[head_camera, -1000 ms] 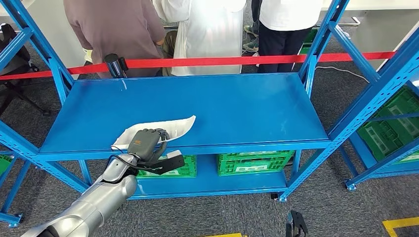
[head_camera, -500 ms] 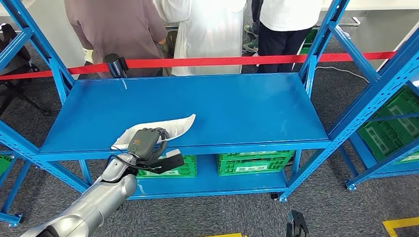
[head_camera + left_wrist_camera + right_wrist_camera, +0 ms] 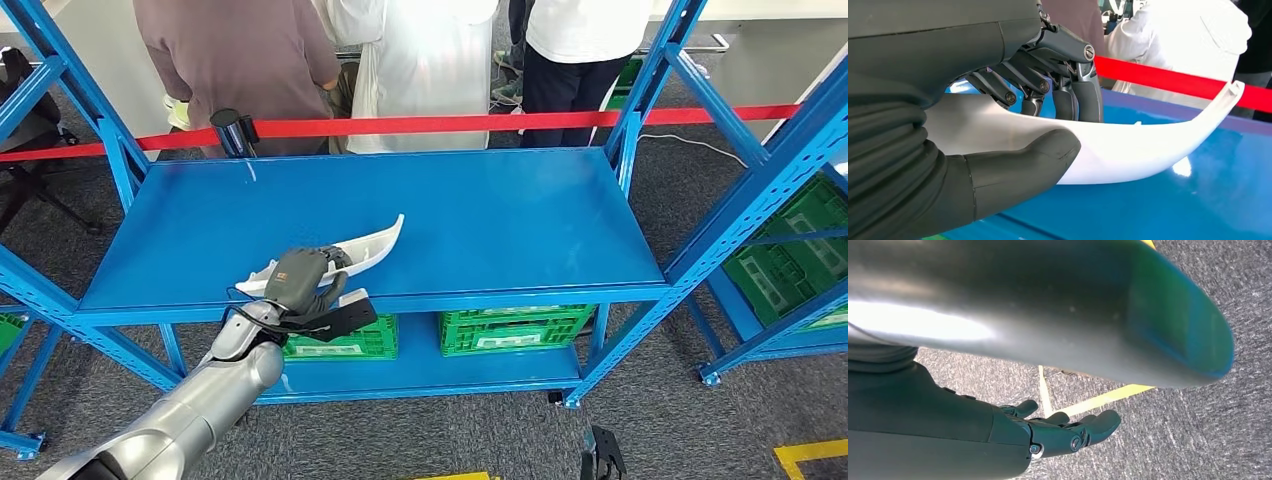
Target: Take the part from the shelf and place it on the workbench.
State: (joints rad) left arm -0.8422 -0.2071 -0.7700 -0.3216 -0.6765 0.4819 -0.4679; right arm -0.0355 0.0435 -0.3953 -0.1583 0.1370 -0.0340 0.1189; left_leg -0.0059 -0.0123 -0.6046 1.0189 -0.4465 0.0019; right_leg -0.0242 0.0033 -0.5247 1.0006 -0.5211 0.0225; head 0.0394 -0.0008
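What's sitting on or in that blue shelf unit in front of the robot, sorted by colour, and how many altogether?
White: 1, the curved white part on the top shelf, gripped by the left hand.
Green: 2, one green crate and another green crate, both on the lower level.
Total: 3.

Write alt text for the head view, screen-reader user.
The robot's left hand grips a curved white plastic part at the front edge of a blue metal shelf, its far end tilted up. Behind a red barrier tape, people stand.
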